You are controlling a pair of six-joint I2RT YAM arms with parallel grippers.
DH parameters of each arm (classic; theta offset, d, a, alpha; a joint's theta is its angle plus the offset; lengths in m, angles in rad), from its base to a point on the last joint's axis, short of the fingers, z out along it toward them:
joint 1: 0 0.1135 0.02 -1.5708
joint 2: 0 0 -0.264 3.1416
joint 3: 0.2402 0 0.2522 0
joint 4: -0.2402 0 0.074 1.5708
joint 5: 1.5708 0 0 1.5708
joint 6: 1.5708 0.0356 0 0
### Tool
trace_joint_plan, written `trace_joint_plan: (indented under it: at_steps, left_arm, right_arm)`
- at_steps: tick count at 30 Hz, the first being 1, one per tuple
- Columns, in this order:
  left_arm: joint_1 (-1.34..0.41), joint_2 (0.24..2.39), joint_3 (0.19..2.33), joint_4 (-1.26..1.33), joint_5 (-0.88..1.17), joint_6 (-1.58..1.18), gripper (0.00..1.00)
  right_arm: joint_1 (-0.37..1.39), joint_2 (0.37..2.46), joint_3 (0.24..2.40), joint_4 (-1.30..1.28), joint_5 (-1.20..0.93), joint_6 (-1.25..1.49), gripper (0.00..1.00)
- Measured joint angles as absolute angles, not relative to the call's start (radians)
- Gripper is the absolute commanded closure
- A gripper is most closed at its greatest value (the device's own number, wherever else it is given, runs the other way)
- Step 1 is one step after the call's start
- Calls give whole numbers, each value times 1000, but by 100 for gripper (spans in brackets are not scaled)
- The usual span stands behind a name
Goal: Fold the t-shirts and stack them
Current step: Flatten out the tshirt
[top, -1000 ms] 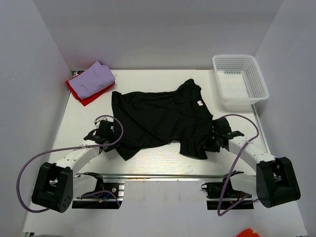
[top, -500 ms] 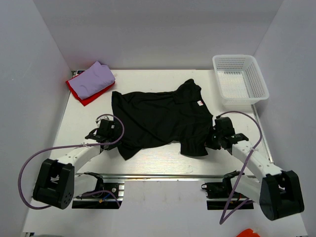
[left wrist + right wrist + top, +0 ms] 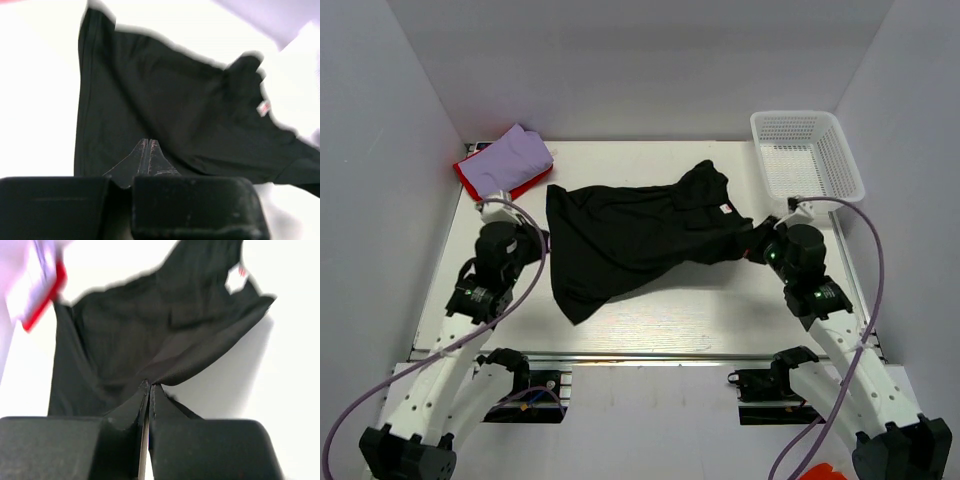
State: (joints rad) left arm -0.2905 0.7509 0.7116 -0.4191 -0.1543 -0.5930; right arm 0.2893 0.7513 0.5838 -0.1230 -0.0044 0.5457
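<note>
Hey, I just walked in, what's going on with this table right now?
Two robot arms are handling a large plain black cloth t-shirt. The left hand is shut but empty near its left edge and the right hand is shut on its right edge, lifting that side over the white table. A folded pale lavender t-shirt lies on a bright red t-shirt at the far left. A white plastic mesh basket stands far right.

— What colours are the shirts?
— The black t-shirt [image 3: 630,240] is plain, save a small white-and-red label [image 3: 724,209]. The lavender t-shirt [image 3: 515,158] is pale and plain; the red t-shirt [image 3: 478,186] is bright.
— And around them?
— A white mesh basket [image 3: 795,116], a cream table [image 3: 670,310], purple cables [image 3: 878,270].
</note>
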Motion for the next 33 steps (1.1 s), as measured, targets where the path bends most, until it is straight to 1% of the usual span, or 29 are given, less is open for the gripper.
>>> trace_joint_plan:
  at_steps: [6, 7, 8, 9, 10, 13, 18, 20, 21, 22, 24, 26, 27, 31, 33]
  left_arm:
    - [-291, 727, 896, -413, -228, -545, 100]
    - [-291, 728, 909, -418, -231, -539, 72]
    - [-291, 732, 916, -426, -233, -531, 51]
    - [-291, 740, 919, -437, -232, -526, 27]
    - [-291, 756, 919, -448, -226, -525, 0]
    - [-291, 842, 887, -460, -160, -512, 0]
    - [-300, 1039, 751, -432, 42, -477, 0]
    - [-324, 1119, 702, -421, 121, -467, 5]
    - [-344, 1161, 682, -416, 162, -461, 5]
    - [-368, 1191, 669, -414, 193, -459, 9]
    - [-412, 1224, 659, -410, 232, -453, 10]
    - [-464, 1242, 659, -394, 258, -451, 14]
    - [-485, 1249, 659, -380, 268, -450, 14]
    - [-562, 1303, 663, -334, 280, -446, 19]
    - [-594, 1348, 675, -327, 276, -447, 21]
  right_arm:
    - [289, 737, 752, -86, 202, 534, 100]
    - [289, 737, 773, -76, 218, 529, 100]
    - [289, 737, 792, -65, 228, 523, 100]
    - [289, 739, 804, -55, 234, 517, 100]
    - [289, 741, 808, -49, 236, 515, 100]
    - [289, 758, 807, -59, 233, 513, 100]
    - [289, 778, 773, -104, 241, 513, 100]
    - [289, 778, 756, -117, 252, 514, 100]
    - [289, 778, 748, -128, 260, 514, 100]
    - [289, 779, 739, -135, 266, 514, 100]
    - [289, 784, 731, -157, 277, 514, 100]
    - [289, 793, 720, -168, 286, 515, 100]
    - [289, 798, 714, -174, 287, 516, 100]
    - [289, 818, 690, -196, 289, 516, 100]
    - [289, 821, 682, -210, 290, 516, 100]
